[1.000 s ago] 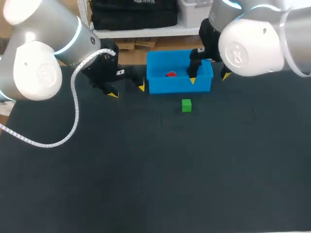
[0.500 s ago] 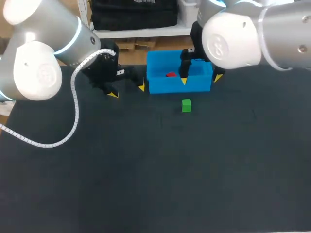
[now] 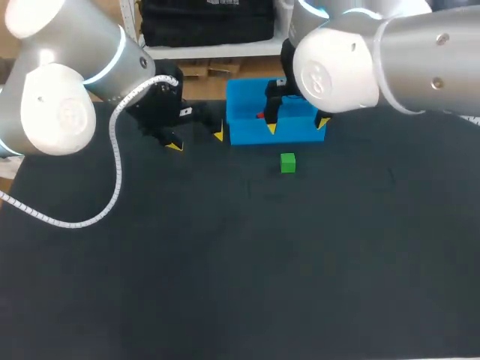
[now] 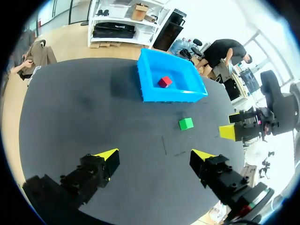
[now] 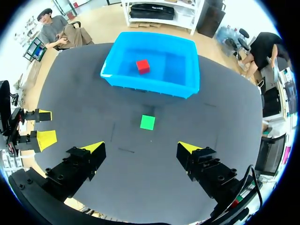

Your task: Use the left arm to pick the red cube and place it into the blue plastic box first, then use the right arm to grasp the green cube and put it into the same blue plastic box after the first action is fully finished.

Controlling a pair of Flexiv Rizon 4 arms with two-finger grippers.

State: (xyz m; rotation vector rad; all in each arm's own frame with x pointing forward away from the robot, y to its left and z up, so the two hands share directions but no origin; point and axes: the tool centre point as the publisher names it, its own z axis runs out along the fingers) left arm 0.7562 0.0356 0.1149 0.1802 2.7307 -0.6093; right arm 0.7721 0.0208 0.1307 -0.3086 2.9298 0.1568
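The red cube (image 5: 142, 66) lies inside the box (image 3: 240, 133), near its middle. The green cube (image 3: 288, 163) sits on the table (image 3: 225, 262) near the box, at 6 o'clock from it in the head view. The left gripper (image 3: 196, 139) hangs at 9 o'clock of the box, fingers spread, holding nothing. The right gripper (image 3: 297, 126) hovers high over the table, released and empty, with the green cube ahead of it

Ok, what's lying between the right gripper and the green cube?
Nothing but bare dark table. In the right wrist view the green cube sits just ahead of the right gripper, whose fingers are open.
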